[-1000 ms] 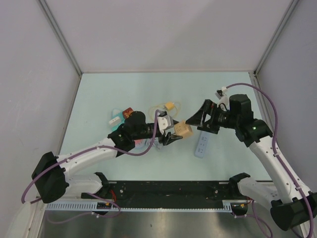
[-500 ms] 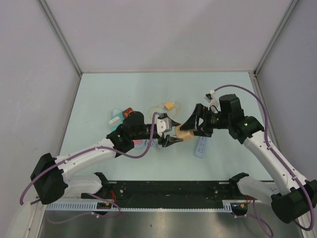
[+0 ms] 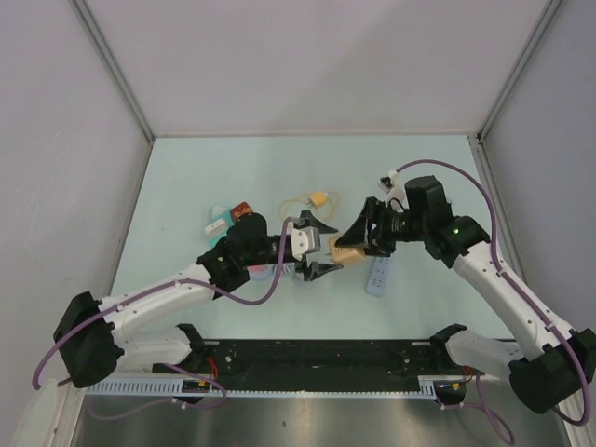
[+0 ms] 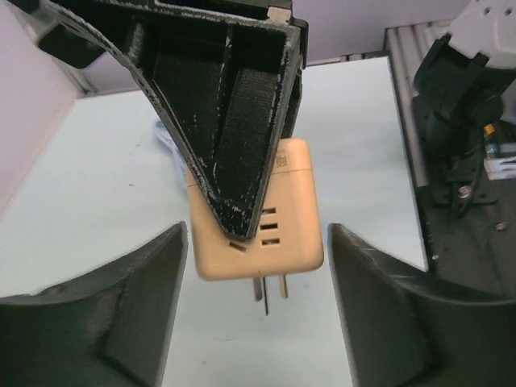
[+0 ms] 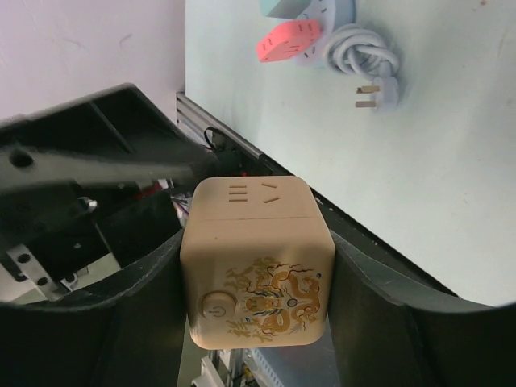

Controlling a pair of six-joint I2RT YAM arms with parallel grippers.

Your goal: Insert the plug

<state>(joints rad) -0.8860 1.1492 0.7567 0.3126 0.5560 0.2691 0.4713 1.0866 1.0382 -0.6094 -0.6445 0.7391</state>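
Transfer step, frame centre: right gripper (image 5: 256, 294) pinches tan plastic cube plug (image 5: 256, 242); left gripper (image 4: 258, 242) stands spread. Next: align prongs with pale blue power strip (image 3: 378, 274).

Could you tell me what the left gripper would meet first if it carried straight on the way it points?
The beige adapter cube. It sits just ahead of the open left gripper, level with its fingertips, and is held by the right gripper. Behind the cube, probably that gripper's body.
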